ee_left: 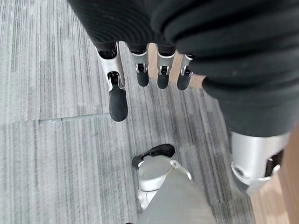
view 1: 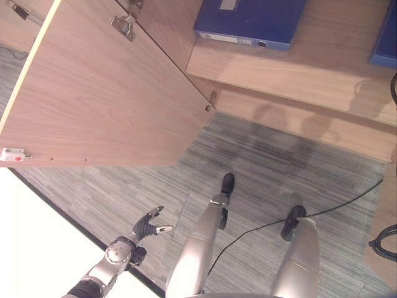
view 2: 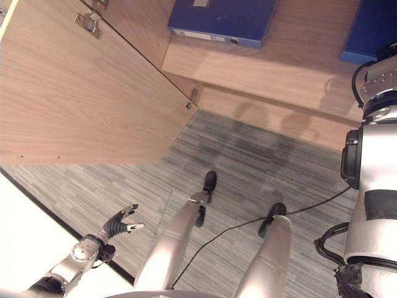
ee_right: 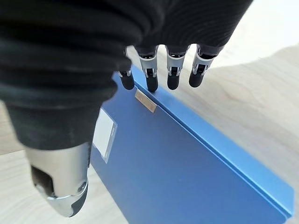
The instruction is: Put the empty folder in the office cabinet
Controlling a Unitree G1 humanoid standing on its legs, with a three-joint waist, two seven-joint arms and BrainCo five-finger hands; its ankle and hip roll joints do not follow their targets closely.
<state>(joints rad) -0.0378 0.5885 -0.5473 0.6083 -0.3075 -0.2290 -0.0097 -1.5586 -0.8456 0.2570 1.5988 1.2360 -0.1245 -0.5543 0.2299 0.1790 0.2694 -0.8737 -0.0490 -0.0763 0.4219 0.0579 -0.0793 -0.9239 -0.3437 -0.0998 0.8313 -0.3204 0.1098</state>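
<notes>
A: Item one, task's thing?
B: Blue folder, flat on the cabinet shelf, its clasp side facing the shelf's front edge. Right hand hovers just above it, fingers straight, holding nothing.
A: Step in hand?
B: Judged as placement done, or nearly so (folder lies unsupported by any hand). Next move calls for drawing the right hand clear of the shelf.
A: Item two, left hand?
B: High over the grey carpet, higher than the shelf, fingers relaxed, empty.
A: Surroundings?
B: Second blue folder on the same shelf; cabinet door swung open beside it, with hinges showing. It could obstruct a withdrawing arm.
</notes>
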